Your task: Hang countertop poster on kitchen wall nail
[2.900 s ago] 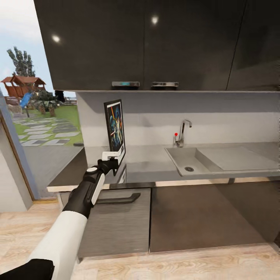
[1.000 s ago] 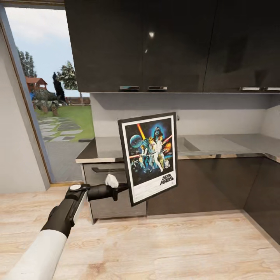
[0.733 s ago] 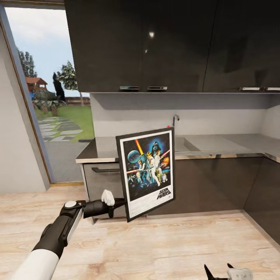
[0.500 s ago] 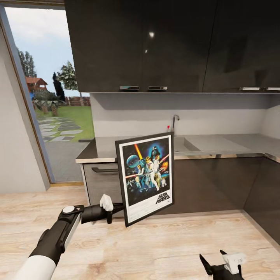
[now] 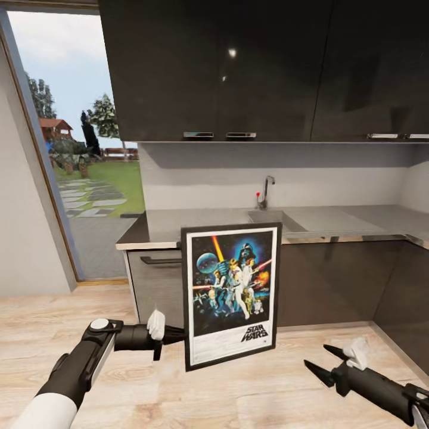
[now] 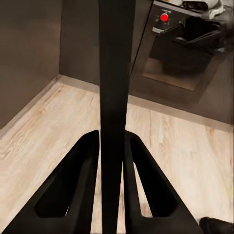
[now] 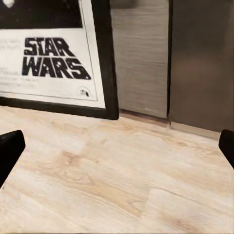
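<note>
Held upright at centre frame over the floor, clear of the countertop [image 5: 333, 220], the poster [image 5: 231, 293] looks stiff, light and slick-framed, pinched at its left edge by the left gripper [image 5: 176, 335], a hold likely to swing; the right gripper [image 5: 322, 362] gapes empty, lower right.

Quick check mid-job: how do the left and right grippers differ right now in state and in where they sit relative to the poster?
The left gripper is shut on the poster, clamping its left frame edge; the right gripper is open and holds nothing. The left touches the frame, while the right sits apart, low to the poster's right. Both point toward the poster above the wood floor.
</note>
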